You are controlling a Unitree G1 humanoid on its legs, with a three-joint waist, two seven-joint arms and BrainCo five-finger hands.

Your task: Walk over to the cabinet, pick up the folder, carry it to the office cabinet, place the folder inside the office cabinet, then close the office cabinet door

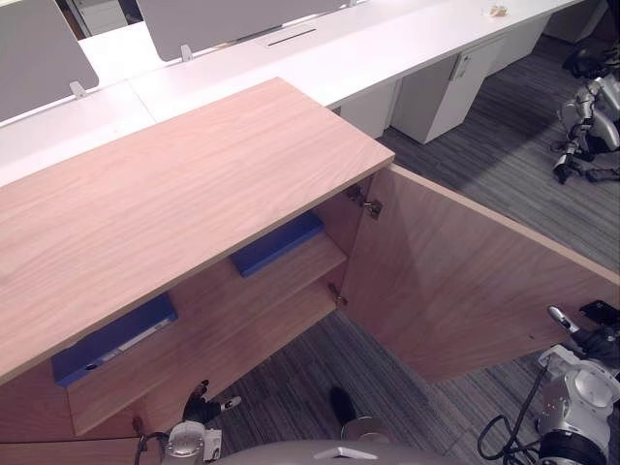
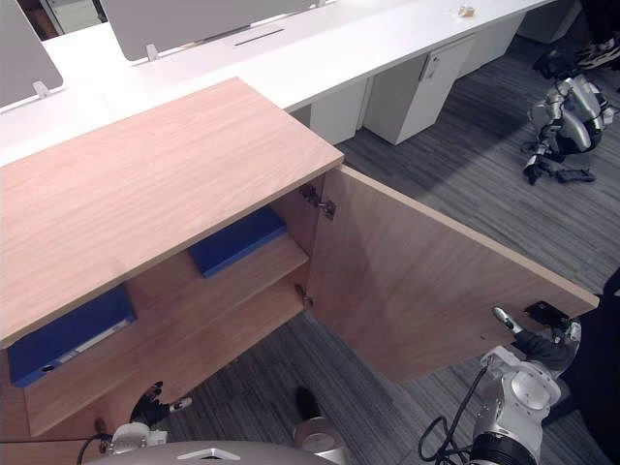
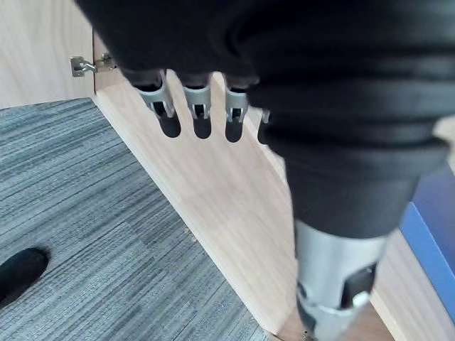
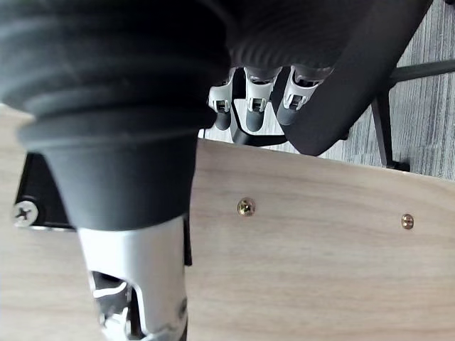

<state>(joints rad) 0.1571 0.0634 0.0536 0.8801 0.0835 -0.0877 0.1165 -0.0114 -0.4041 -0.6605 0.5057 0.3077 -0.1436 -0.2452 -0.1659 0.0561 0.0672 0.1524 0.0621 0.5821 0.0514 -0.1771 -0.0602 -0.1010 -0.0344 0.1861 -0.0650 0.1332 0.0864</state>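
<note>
The left hand (image 1: 201,409) hangs low, fingers relaxed and empty, while a blue folder (image 1: 114,339) lies at the left of the shelf (image 1: 223,320) inside the office cabinet (image 1: 174,203), and a second folder (image 1: 278,242) lies nearer the hinge. The door (image 1: 455,281) stands wide open, with the right hand (image 1: 589,344) loosely spread by its outer edge. A glancing push there may slip off, or the second folder, if it overhangs, may block closing.
</note>
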